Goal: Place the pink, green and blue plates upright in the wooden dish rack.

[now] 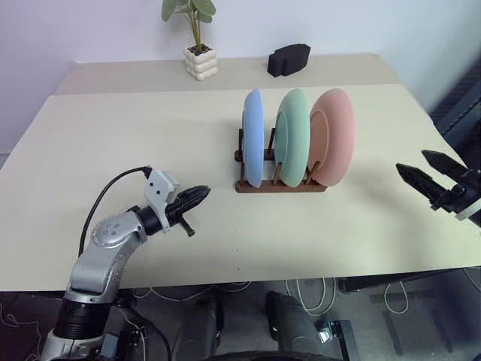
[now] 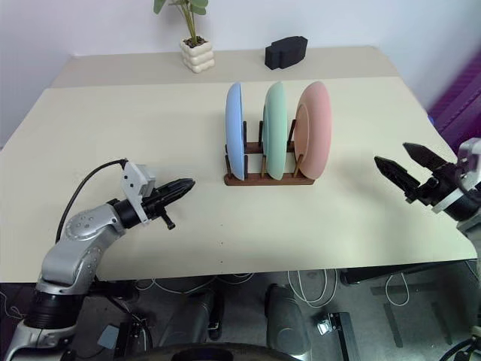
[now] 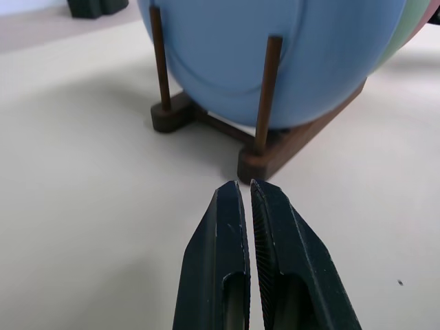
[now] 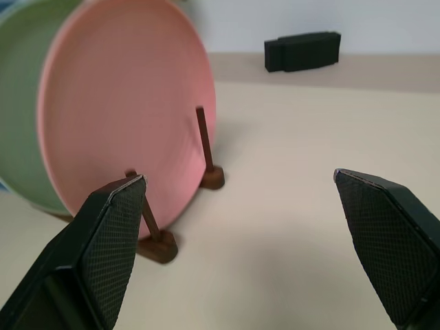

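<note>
Blue plate, green plate and pink plate stand upright in the rack, counter centre. Left hand, seven o'clock, pinched shut, empty. Right hand, three o'clock, spread wide, empty. Risk: a careless swing could topple the plates.

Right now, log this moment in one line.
plates: blue, green, pink upright in rack | left claw: shut, empty | right claw: open, empty
</note>
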### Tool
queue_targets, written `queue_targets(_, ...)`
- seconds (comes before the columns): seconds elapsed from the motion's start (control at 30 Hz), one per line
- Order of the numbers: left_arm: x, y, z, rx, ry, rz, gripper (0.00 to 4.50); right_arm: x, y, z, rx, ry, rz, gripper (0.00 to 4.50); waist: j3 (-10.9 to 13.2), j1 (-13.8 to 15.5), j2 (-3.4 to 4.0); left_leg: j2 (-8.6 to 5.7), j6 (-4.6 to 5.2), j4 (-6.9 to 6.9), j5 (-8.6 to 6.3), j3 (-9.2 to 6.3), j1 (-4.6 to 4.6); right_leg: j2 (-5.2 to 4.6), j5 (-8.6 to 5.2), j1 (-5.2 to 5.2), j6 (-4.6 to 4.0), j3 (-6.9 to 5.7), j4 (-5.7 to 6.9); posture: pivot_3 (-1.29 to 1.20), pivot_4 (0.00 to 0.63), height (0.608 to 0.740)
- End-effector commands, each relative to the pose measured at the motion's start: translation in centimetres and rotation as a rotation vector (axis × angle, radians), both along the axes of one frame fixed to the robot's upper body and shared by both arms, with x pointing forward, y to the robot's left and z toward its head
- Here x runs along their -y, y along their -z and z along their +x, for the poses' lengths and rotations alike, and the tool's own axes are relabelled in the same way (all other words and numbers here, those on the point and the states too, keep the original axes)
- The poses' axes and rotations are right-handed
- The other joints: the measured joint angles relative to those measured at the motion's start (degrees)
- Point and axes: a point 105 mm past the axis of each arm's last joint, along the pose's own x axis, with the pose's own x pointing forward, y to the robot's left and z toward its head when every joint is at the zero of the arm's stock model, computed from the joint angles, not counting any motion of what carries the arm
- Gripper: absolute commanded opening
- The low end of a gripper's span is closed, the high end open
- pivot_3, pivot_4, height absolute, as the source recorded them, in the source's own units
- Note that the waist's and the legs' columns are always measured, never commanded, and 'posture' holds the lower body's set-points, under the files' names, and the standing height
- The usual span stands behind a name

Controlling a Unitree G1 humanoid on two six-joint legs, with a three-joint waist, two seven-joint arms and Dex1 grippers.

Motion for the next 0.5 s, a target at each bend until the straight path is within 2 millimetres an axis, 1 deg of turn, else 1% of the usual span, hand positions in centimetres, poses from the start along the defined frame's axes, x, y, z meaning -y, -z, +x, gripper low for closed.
queue_targets(0.03, -1.0, -0.7, -0.1, 0.056, -0.066, -0.005, 0.2, -0.4, 1.3, 0.8, 0.001, -0.006, -0.045, 4.45, 0.0, 0.1, -0.04, 0.0, 0.0, 0.01, 0.0, -0.01, 0.0, 0.0, 0.03, 0.01, -0.05, 0.0, -0.01, 0.0, 0.15, 0.738)
queue_targets(0.23, -1.6, -0.5, -0.1, 0.063, -0.098, 0.005, 0.2, -1.1, 1.9, 2.3, 0.009, -0.022, -0.034, 4.45, 0.0, 0.3, -0.02, -0.03, 0.0, 0.03, 0.0, -0.01, -0.02, -0.04, 0.07, 0.02, -0.11, 0.0, 0.0, 0.0, 0.15, 0.738)
queue_targets(0.33, -1.7, -0.6, -0.2, 0.065, -0.104, 0.003, 0.2, -1.5, 2.0, 2.5, 0.008, -0.034, -0.024, 4.45, 0.0, 0.3, -0.03, -0.03, -0.01, 0.03, 0.0, -0.02, -0.03, -0.04, 0.07, 0.03, -0.11, 0.0, -0.01, 0.0, 0.15, 0.738)
queue_targets(0.5, -1.7, -0.5, -0.5, 0.062, -0.116, 0.002, 0.2, -1.5, 2.5, 2.8, -0.008, -0.034, -0.018, 4.45, 0.0, 0.2, -0.03, -0.03, -0.01, 0.03, 0.0, -0.02, -0.03, -0.04, 0.07, 0.03, -0.11, 0.0, 0.0, 0.0, 0.15, 0.738)
